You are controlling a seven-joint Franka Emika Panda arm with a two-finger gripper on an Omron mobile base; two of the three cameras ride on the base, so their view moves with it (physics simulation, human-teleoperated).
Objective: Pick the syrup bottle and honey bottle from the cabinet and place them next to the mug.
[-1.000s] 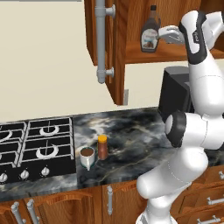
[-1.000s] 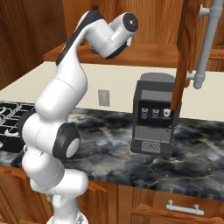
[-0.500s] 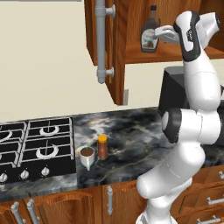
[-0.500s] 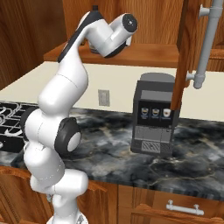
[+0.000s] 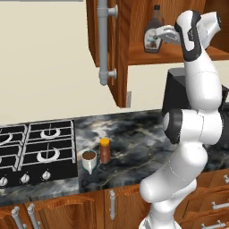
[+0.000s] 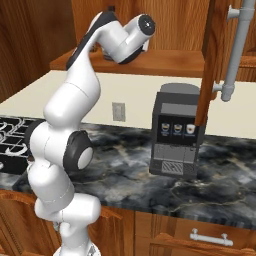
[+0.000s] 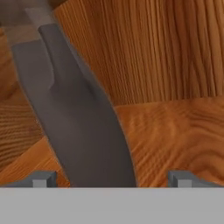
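Jaws spread wide at the gripper (image 5: pixel 157 36), raised to the cabinet (image 5: pixel 134 49) shelf, holding nothing; dark finger tips (image 7: pixel 41 178) well apart in the hand view, with a blurred grey shape between them against smooth orange-brown wood grain, contact impossible to tell. Just beside the syrup bottle (image 5: pixel 153 30), dark brown, black-capped, narrow at the neck and broad at the shoulders, upright on the shelf with its white label facing out. Down on the glossy black-and-grey marbled surface (image 5: pixel 134 134), honey bottle (image 5: pixel 104 150), slim, reddish-brown, orange-capped, standing just beside the white mug (image 5: pixel 89 160) with brown inside; black gas hob (image 5: pixel 36 147) to their left. Boxy dark coffee machine (image 6: pixel 177 131) on the surface; long grey bar handle (image 5: pixel 103 42) on the open cabinet door.
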